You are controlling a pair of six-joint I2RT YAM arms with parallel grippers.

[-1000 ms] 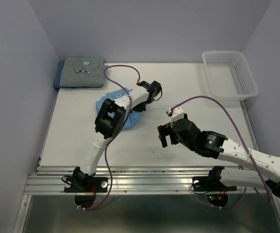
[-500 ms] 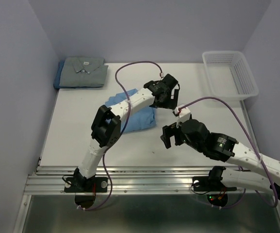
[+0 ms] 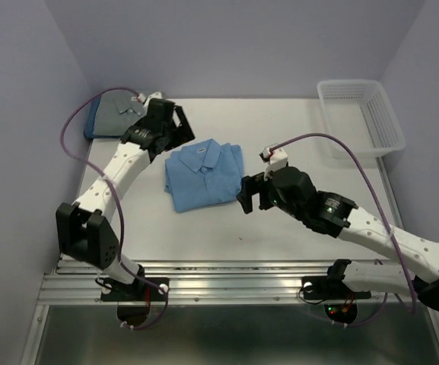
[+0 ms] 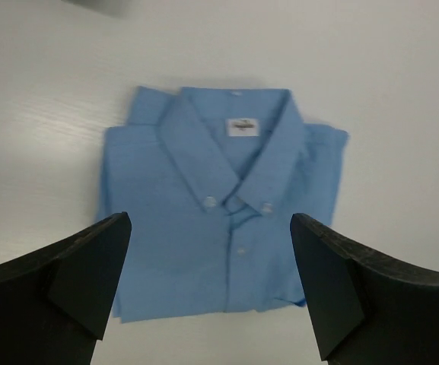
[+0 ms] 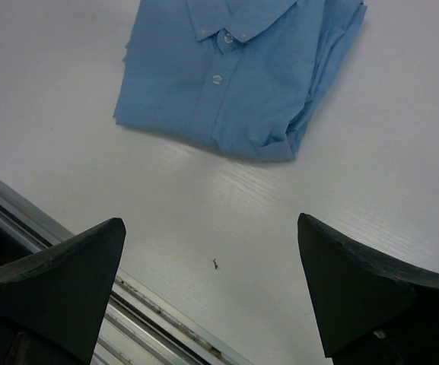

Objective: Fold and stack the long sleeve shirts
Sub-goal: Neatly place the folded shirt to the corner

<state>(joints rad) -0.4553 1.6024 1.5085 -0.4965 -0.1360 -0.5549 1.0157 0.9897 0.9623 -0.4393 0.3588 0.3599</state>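
Observation:
A light blue long sleeve shirt [image 3: 204,173] lies folded flat at the middle of the table, collar up, with buttons and a white neck label showing [image 4: 219,228] [image 5: 234,76]. At the back left lies a folded grey shirt [image 3: 116,114] on top of a darker blue one [image 3: 91,123], partly hidden by my left arm. My left gripper [image 3: 175,129] [image 4: 211,289] hovers open just behind and left of the light blue shirt, holding nothing. To the right of that shirt my right gripper [image 3: 251,199] [image 5: 211,289] is open and empty above bare table.
A white plastic mesh basket [image 3: 360,114] stands at the back right corner. A metal rail [image 5: 67,251] runs along the table's near edge. Purple cables loop off both arms. Walls close in the left, back and right sides.
My left gripper opened, let go of the light blue shirt and swung back left toward the grey stack. The shirt now lies folded flat. My right gripper shifted slightly left toward it.

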